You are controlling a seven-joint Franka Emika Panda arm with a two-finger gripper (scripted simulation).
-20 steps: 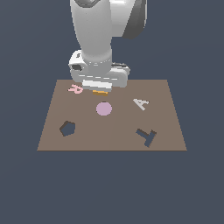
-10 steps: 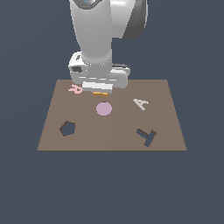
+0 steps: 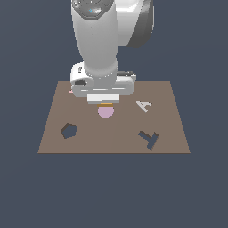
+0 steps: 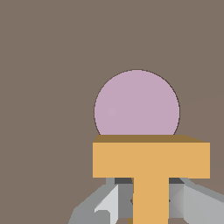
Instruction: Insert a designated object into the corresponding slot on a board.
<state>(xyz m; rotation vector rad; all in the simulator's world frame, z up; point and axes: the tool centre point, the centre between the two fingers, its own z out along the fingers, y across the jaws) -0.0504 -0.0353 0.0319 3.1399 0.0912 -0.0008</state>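
My gripper (image 3: 105, 101) is shut on the orange T-shaped piece (image 4: 151, 159); its stub sits between the grey fingers (image 4: 109, 203). In the exterior view only a thin orange sliver (image 3: 106, 104) shows under the hand. I hold it above the brown board (image 3: 89, 138), over the pink disc (image 3: 106, 111). The dark tilted T-shaped slot (image 3: 149, 138) lies apart from it, at the board's near corner on the exterior view's right.
A dark pentagon cutout (image 3: 68, 130) is on the board at the exterior view's left. A white letter A (image 3: 143, 105) lies right of the disc. The pink disc (image 4: 136, 103) shows in the wrist view beyond the piece. The pink letter R (image 3: 71, 91) is almost hidden behind the hand.
My gripper has moved from the board's far edge toward its middle, carrying the orange piece, and now hangs over the pink disc, covering the R.
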